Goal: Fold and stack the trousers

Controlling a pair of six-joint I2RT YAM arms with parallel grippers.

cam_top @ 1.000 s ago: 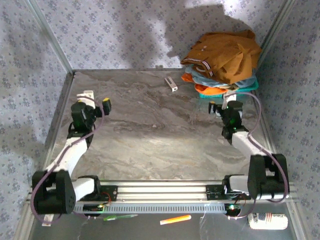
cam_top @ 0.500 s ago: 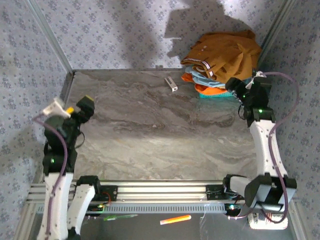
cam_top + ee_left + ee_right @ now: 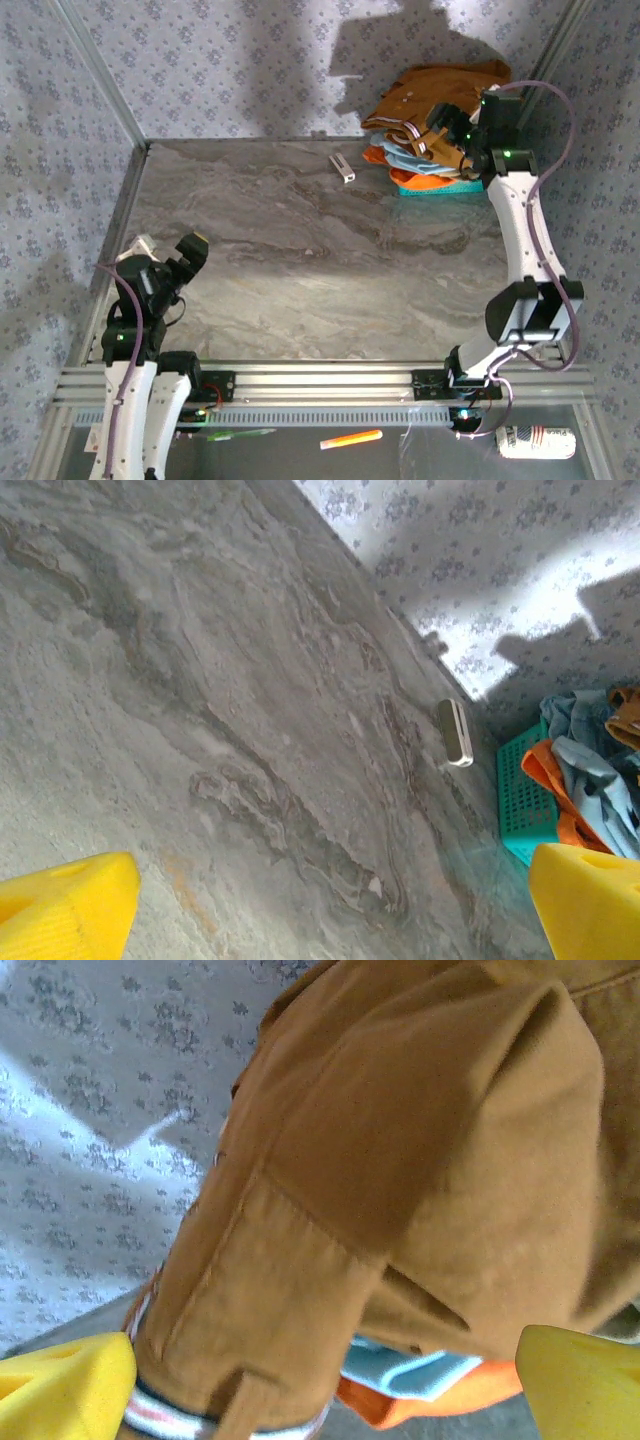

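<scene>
Hovering just above the crumpled mustard-brown cloth trousers point(image 3: 410, 98) heaped in the far right corner of the worktop point(image 3: 300, 260), our right gripper point(image 3: 447, 130) stands spread and empty — the left gripper point(image 3: 187, 260), likewise spread, sits well apart at the near left.

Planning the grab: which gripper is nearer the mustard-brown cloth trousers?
Right. The right gripper hovers open at the trousers; the left gripper is far off at the grey marbled table's near-left edge.

A robot test cell: marble-look table point(image 3: 300, 260), patterned backdrop walls point(image 3: 230, 70), aluminium mounting rail point(image 3: 320, 380).
</scene>
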